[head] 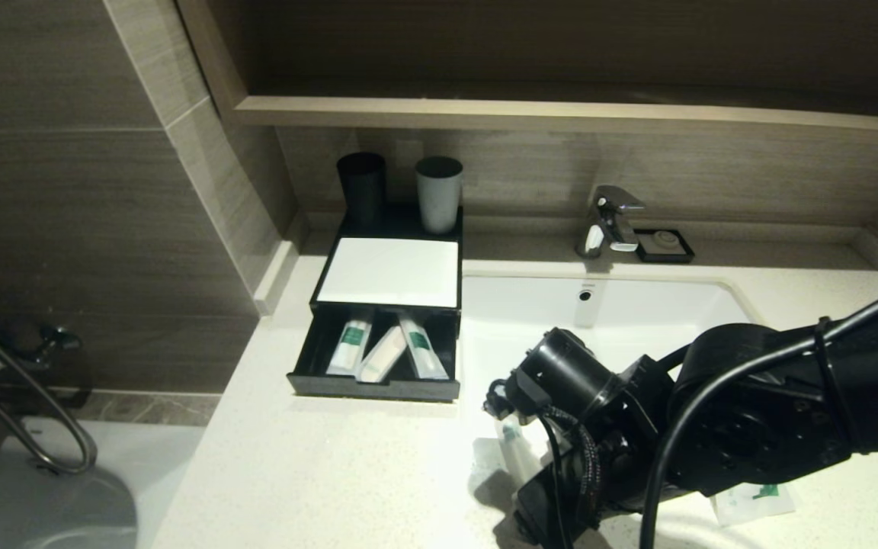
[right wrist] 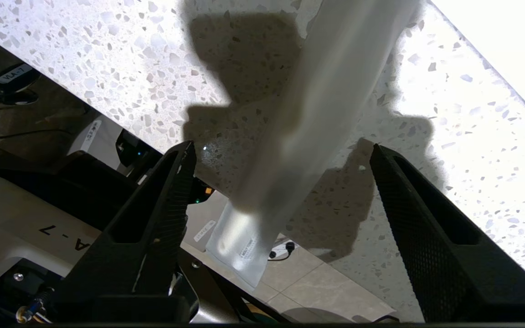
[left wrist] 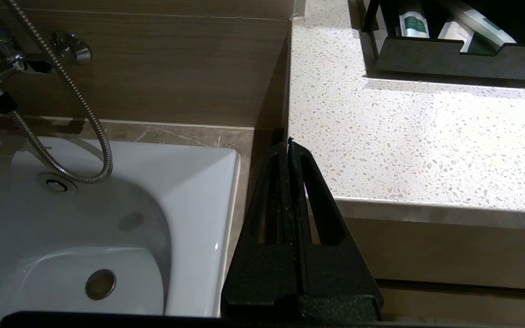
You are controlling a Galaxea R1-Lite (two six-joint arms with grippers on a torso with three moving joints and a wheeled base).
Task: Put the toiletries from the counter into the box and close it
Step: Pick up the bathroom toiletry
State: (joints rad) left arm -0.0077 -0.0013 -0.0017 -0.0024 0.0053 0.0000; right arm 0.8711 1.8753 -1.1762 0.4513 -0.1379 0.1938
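1. head view, at left: the box [head: 378, 320] has its drawer pulled out with three packets [head: 387, 349] lying inside; it's not closed yet.
2. further right, my right gripper [right wrist: 280, 155] hangs over the counter [head: 317, 473] with fingers spread around a long thin packet [right wrist: 326, 105], not gripping it.
3. rightmost, a squarish packet [head: 755, 499] remains on the counter.
4. my left gripper [left wrist: 290, 150] is parked, fingers pressed together.

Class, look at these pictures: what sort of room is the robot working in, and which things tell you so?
Most likely a hotel bathroom: a white basin with a chrome tap set in a stone counter, a bathtub with a shower hose beside it, and packaged toiletries in a drawer.
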